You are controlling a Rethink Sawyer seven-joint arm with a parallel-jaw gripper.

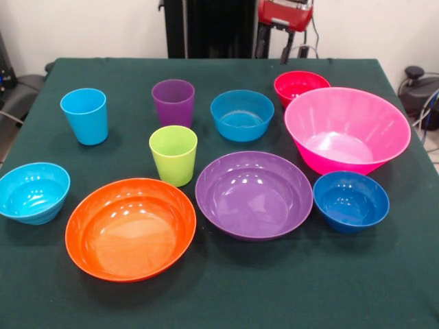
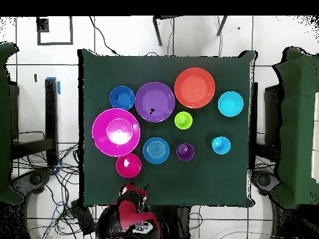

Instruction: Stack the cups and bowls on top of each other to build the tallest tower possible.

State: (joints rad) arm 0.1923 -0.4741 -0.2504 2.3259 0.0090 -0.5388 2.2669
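All pieces stand apart on the green table (image 1: 384, 288); no tower shows. The light blue cup (image 1: 84, 115), purple cup (image 1: 173, 101) and lime green cup (image 1: 173, 154) stand upright. The small cyan bowl (image 1: 33, 192), blue bowl (image 1: 241, 114), dark blue bowl (image 1: 350, 200) and red bowl (image 1: 300, 86) sit open side up. So do the wide orange bowl (image 1: 130, 228), wide purple bowl (image 1: 254, 194) and big pink bowl (image 1: 346, 129). My gripper (image 1: 278, 46) is drawn back at the table's far edge, behind the red bowl (image 2: 128, 165), holding nothing; it also shows in the overhead view (image 2: 138, 188).
The red and black arm (image 2: 129, 208) is folded over its pedestal just off the table edge. Chairs and cables lie round the table on the tiled floor. The pink bowl (image 2: 116, 131) is the tallest obstacle nearest the arm.
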